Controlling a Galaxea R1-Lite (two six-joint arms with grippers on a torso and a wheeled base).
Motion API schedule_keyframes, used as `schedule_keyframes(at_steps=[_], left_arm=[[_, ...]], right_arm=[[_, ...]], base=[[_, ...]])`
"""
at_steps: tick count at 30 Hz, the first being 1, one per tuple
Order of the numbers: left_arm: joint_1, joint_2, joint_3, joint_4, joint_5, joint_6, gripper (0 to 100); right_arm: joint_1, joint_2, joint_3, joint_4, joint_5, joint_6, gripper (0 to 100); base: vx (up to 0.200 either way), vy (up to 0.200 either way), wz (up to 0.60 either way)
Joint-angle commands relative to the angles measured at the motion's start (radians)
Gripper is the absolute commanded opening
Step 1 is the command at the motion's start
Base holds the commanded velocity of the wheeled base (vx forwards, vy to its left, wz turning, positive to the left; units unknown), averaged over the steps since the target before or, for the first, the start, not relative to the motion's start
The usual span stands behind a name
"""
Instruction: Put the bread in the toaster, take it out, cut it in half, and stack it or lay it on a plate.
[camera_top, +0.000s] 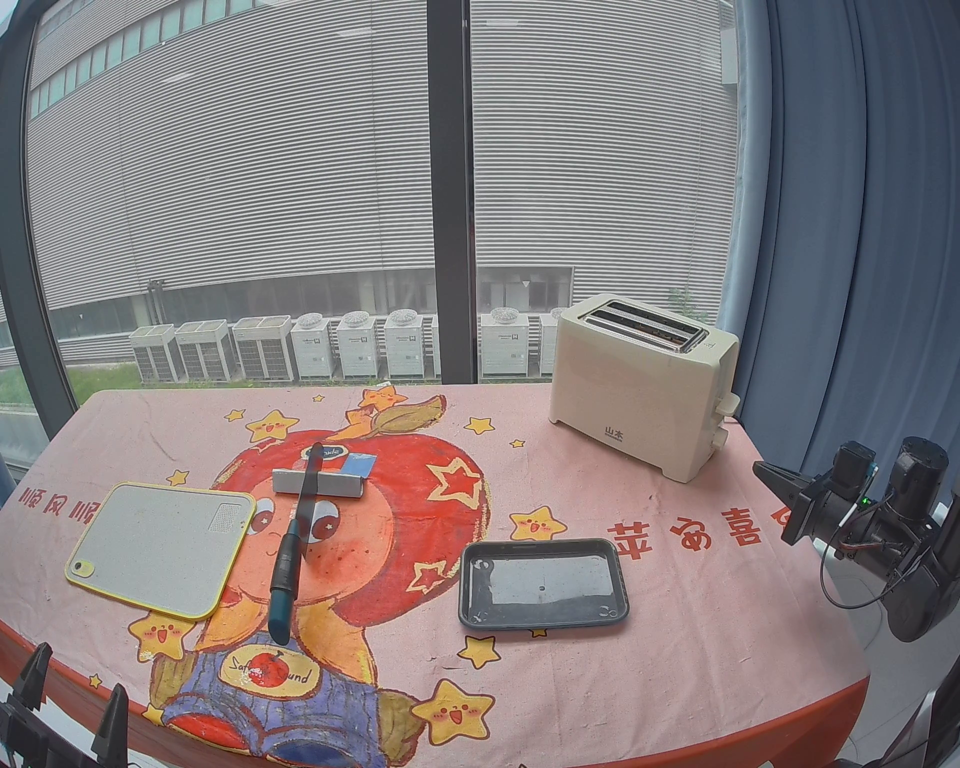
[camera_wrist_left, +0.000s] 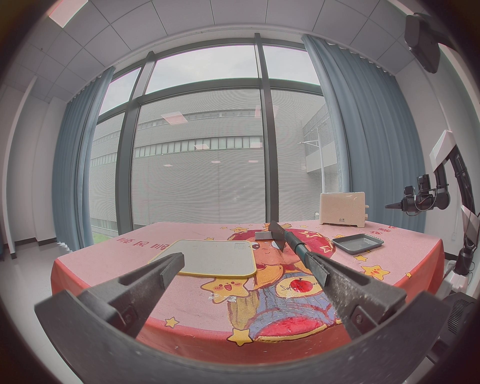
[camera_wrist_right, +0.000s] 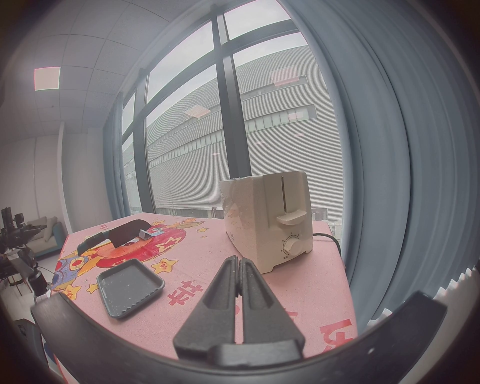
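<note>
One toaster (camera_top: 640, 385), one dark plate (camera_top: 545, 622), one cutting board (camera_top: 160, 548), one knife (camera_top: 290, 560), one knife rest (camera_top: 342, 485).

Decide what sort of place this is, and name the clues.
Probably an office or lab room staged as a kitchen: a toaster, cutting board and knife on a cloth-covered table beside tall windows facing another building.

Small dark printed mark low on the toaster (camera_top: 640, 385) front. Big red characters (camera_top: 690, 533) run along the bench cloth (camera_top: 720, 640) near the toaster, with more at its left edge. There's lettering on the cloth's apple badge (camera_top: 268, 668), partly readable.
</note>
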Motion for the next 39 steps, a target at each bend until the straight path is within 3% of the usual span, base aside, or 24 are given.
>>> schedule_keyframes(at_steps=[1, 15, 18, 27, 33, 39], left_arm=[[0.0, 0.0, 0.016, 0.0, 0.0, 0.0, 100], [0.0, 0.0, 0.016, 0.0, 0.0, 0.0, 100], [0.0, 0.0, 0.016, 0.0, 0.0, 0.0, 100], [0.0, 0.0, 0.016, 0.0, 0.0, 0.0, 100], [0.0, 0.0, 0.016, 0.0, 0.0, 0.0, 100], [0.0, 0.0, 0.016, 0.0, 0.0, 0.0, 100]], right_arm=[[0.0, 0.015, -0.004, 0.005, -0.001, 0.001, 0], [-0.001, 0.029, -0.026, 0.014, -0.007, 0.037, 0], [0.003, 0.046, -0.05, 0.039, -0.05, 0.037, 0], [0.008, 0.048, -0.064, 0.088, -0.056, 0.04, 0], [0.032, 0.04, -0.072, 0.113, -0.059, 0.097, 0], [0.043, 0.046, -0.087, 0.134, -0.083, 0.103, 0]], base=[[0.0, 0.0, 0.0], [0.0, 0.0, 0.0], [0.0, 0.0, 0.0], [0.0, 0.0, 0.0], [0.0, 0.0, 0.0], [0.0, 0.0, 0.0]])
